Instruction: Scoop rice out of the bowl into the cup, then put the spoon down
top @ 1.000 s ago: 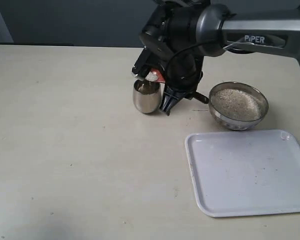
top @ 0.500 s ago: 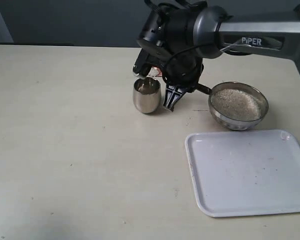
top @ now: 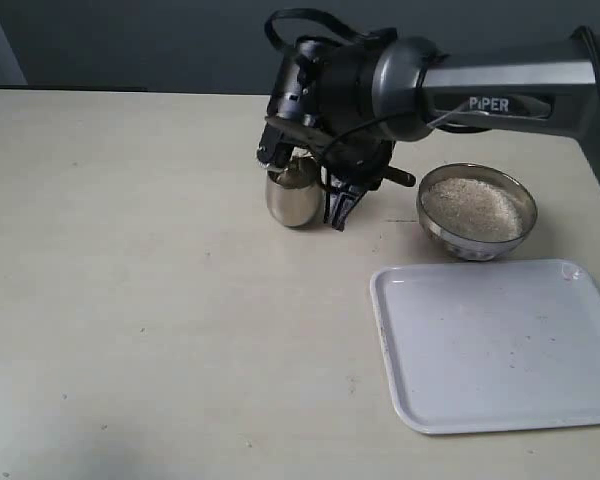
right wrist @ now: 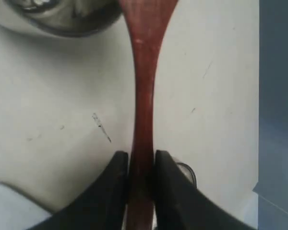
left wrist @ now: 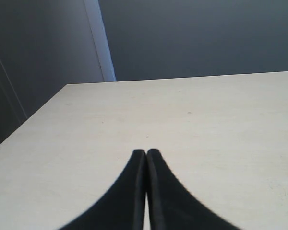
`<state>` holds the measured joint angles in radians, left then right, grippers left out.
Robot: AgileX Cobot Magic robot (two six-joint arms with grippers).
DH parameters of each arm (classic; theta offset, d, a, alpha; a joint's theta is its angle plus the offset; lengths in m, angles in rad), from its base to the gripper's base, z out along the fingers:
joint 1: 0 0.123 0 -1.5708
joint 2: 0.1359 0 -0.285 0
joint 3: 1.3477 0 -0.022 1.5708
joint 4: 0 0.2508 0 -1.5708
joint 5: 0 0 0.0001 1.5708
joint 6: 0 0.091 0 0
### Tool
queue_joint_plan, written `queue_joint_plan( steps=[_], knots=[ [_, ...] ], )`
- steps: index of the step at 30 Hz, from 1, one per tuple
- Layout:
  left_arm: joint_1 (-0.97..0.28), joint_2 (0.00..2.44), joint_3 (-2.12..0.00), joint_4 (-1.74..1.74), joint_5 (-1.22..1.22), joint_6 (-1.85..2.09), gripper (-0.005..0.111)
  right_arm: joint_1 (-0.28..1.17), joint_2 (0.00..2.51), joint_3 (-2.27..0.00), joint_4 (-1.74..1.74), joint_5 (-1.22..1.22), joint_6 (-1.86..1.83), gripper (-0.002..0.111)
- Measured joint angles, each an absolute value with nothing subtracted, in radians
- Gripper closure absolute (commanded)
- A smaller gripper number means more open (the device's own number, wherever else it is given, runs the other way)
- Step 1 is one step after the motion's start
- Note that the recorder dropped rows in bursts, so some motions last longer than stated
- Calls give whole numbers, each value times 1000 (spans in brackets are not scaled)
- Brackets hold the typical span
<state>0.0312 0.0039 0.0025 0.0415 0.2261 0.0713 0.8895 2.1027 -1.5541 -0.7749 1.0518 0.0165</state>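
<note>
Grey arm (top: 500, 85) over cup (top: 292, 198), tool (right wrist: 141, 165) clamping spoon (right wrist: 145, 96)

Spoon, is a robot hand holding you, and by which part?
The right gripper pinches the spoon by its thin handle between its fingers. The left gripper holds nothing.

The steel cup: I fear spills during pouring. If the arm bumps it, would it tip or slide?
The cup looks small with a rounded base, so it would probably rock or tip easily. Its polished steel on the smooth table likely slides with little push.
</note>
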Motion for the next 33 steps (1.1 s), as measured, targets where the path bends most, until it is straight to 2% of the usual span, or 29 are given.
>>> queue_joint_plan(
  steps=[26, 33],
  knots=[
    [31, 4, 3, 42, 226, 69, 106, 900, 2104, -1536, -875, 1044, 101, 109],
    [31, 4, 3, 42, 226, 69, 106, 910, 2104, -1468, -951, 1058, 148, 109]
  ],
)
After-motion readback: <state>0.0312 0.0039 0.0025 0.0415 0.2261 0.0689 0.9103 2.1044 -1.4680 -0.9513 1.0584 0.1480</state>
